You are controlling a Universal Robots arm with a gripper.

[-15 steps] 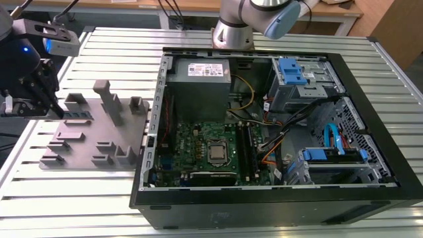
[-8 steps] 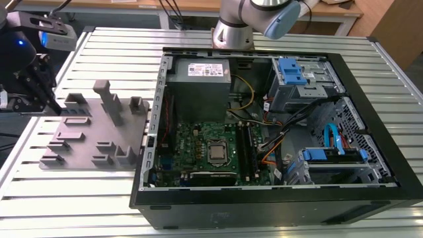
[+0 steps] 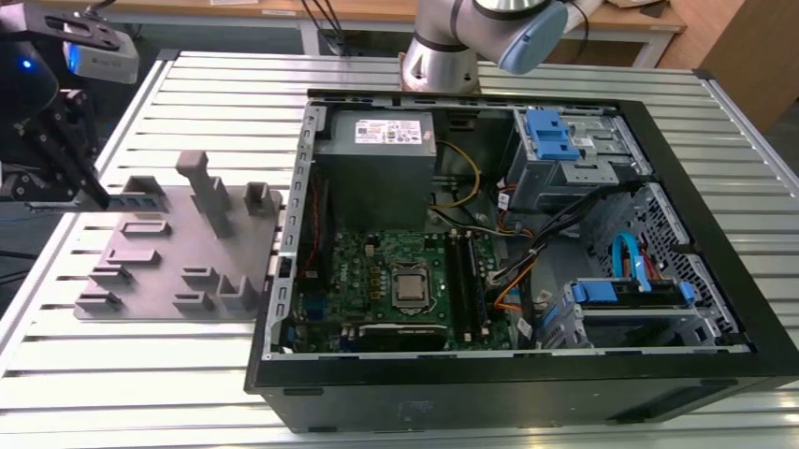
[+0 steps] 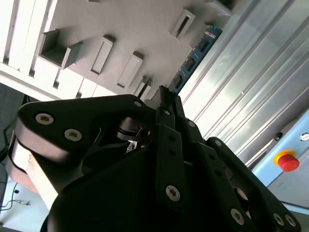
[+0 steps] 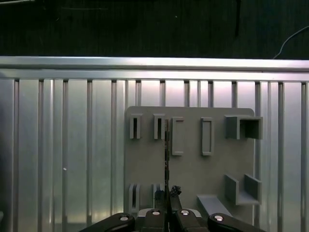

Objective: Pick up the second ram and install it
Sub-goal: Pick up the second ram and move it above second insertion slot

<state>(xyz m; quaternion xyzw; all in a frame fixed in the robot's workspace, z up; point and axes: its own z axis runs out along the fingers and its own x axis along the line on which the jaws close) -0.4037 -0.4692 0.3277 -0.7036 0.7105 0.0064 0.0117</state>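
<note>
— Where do we see the memory stick (image 4: pixel 195 53)?
— Clamped edge-on in our hand (image 5: pixel 167 195), over the grey fixture plate (image 3: pixel 163 262).
— And the plate?
— On the tabletop (image 3: pixel 150 374), at nine o'clock from the open computer case (image 3: pixel 525 383) in the exterior view.

In the exterior view, a silver table of ribbed aluminium slats (image 3: pixel 125 374) carries a flat grey plastic fixture plate with raised slotted blocks (image 3: pixel 163 271) at nine o'clock. An open black desktop computer case (image 3: pixel 500 398) lies from centre to three o'clock, and the grey robot arm base (image 3: pixel 440 65) stands at twelve o'clock.
</note>
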